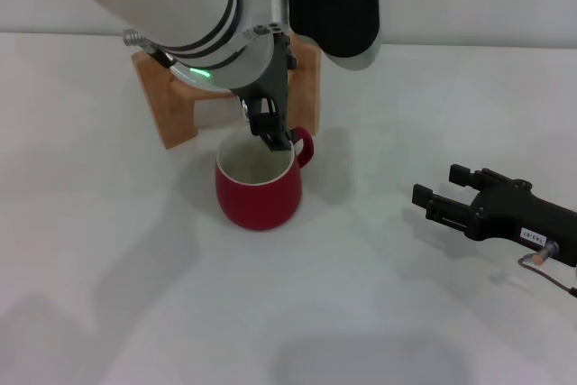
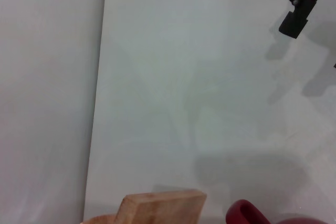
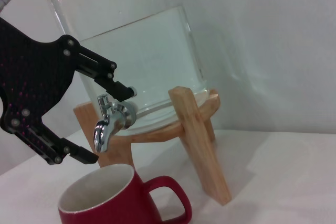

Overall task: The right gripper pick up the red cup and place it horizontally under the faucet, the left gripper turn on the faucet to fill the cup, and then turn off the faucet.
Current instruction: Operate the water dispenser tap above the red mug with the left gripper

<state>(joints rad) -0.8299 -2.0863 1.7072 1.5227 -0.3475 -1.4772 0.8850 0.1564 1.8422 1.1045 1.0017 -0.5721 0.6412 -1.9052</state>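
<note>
Cup (image 1: 259, 192), red with cream inside, upright under faucet (image 3: 111, 121); left claw (image 3: 107, 124) spread above it.

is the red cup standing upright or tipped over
Upright. The red cup stands on its base on the white table, rim facing up, directly below the faucet; its cream inside shows from above.

A plain white table (image 1: 117, 295) fills the scene, its matte top catching soft grey shadows under even, diffuse light. Behind it rises a bare, pale grey-white wall (image 3: 273, 40), meeting the tabletop along a straight edge. On the table stands a light wooden stand (image 3: 197, 140) with splayed legs, its grain warm against all that white, and that's the only furniture here.
</note>
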